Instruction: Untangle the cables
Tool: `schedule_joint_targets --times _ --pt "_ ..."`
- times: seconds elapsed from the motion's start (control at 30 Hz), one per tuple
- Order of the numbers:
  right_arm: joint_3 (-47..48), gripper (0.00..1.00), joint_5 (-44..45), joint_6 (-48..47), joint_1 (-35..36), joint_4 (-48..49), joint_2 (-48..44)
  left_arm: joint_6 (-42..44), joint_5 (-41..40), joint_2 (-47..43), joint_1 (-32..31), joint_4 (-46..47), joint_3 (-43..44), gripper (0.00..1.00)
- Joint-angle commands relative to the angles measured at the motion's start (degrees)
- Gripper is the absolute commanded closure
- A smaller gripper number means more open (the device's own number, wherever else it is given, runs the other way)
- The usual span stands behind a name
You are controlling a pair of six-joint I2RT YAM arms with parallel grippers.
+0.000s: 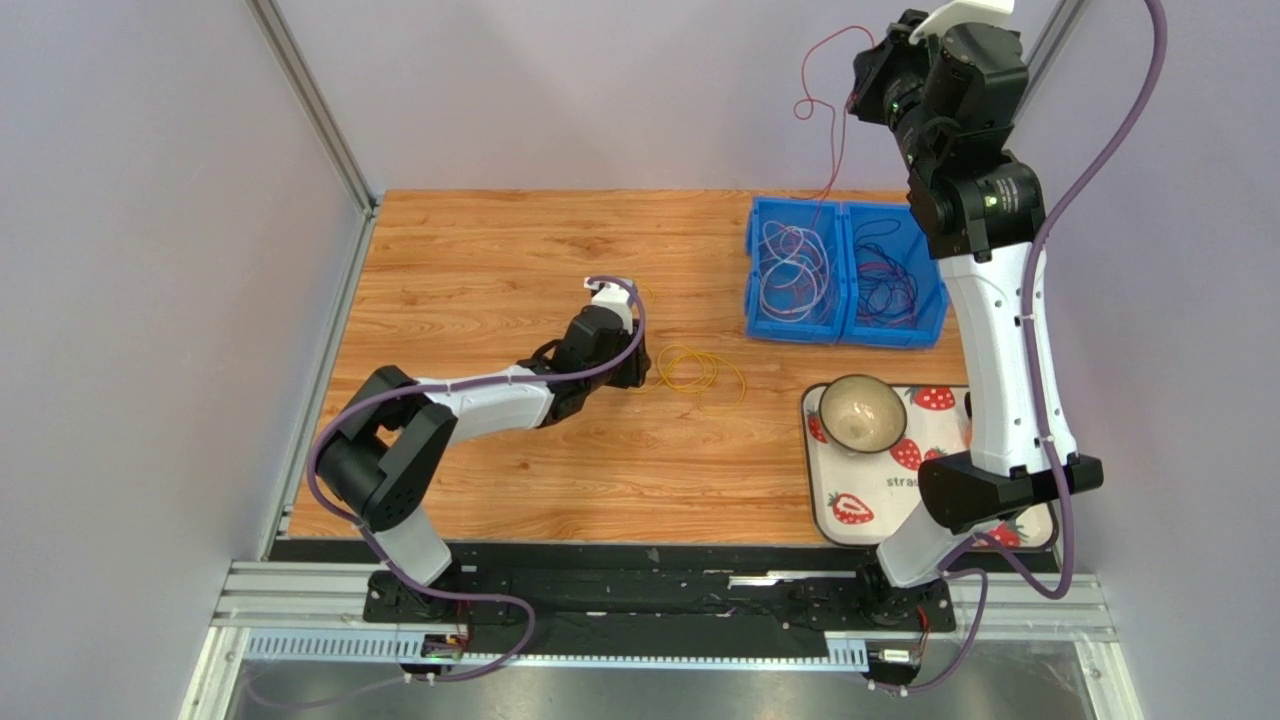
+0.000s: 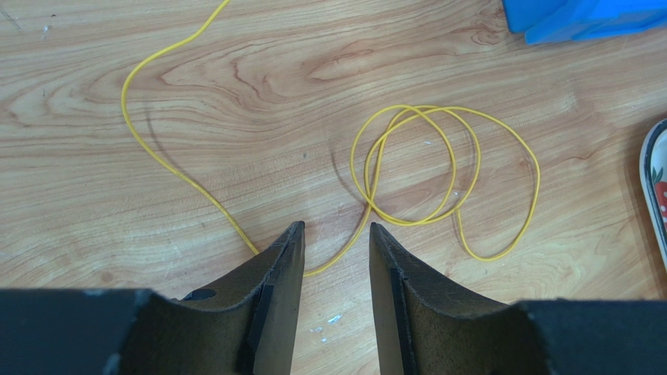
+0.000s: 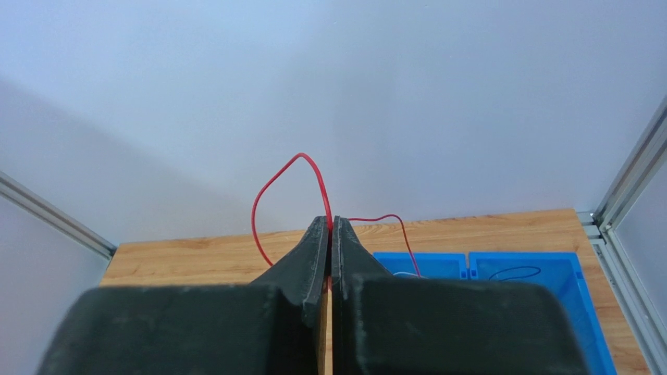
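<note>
The left gripper (image 2: 337, 234) hangs low over the wooden table (image 1: 481, 270) near its middle, its two fingers apart with a clear gap between them. A yellow cable (image 2: 454, 160) lies flat on the wood. One stretch of it shows in that gap at the fingertips, and whether the fingers touch it cannot be told. To one side the cable sweeps away in a long open curve, and to the other it curls into a few loose, overlapping loops just ahead of the fingers. The right arm is raised high over the far right corner. The right gripper (image 3: 329, 223) is pressed closed on a red cable (image 3: 254, 211), which arches up out of the fingertips in a small loop, while the rest hangs down in front of the back wall toward the blue bins (image 1: 842, 327). These two bins stand side by side at the far right of the table and hold more cables (image 1: 789, 270) in loose tangles. Nearer the arms, a bowl (image 1: 861, 413) sits on a strawberry-patterned mat (image 1: 887, 503).
</note>
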Motion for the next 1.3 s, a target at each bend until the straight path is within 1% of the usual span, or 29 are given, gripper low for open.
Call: schedule_joint_targets --times 0.0,0.1,0.3,0.37,0.53,0.7,1.07,1.27 --pt "1.4 1.0 0.75 0.08 -2.5 3.78 1.06 -0.33 -0.93 -1.61 0.0 2.74 0.25 0.56" --pt "-0.53 1.0 1.28 0.17 -4.0 5.01 1.23 -0.42 -0.84 -1.44 0.09 2.74 0.34 0.56" --pt "-8.34 1.0 1.72 0.95 -6.2 8.35 1.58 -0.16 -0.75 -0.91 0.0 2.39 0.96 0.57" --pt "-11.32 1.0 0.4 2.09 -7.08 9.23 1.93 -0.16 -0.75 -1.0 0.0 2.39 0.96 0.57" --pt "-15.2 1.0 -1.44 3.68 -7.61 10.2 3.87 -0.07 -0.75 -1.08 0.09 2.39 0.87 0.57" --pt "-20.82 1.0 -1.18 4.91 -7.69 11.17 5.36 0.02 -0.84 -1.44 0.0 2.47 0.7 0.57" --pt "-28.82 1.0 -3.47 8.42 -7.69 11.7 8.53 0.2 -0.23 -1.44 0.09 2.74 0.52 0.57" --pt "-30.85 1.0 -4.26 9.04 -7.69 11.52 10.46 0.28 0.21 -1.44 0.09 3.09 0.34 0.57"
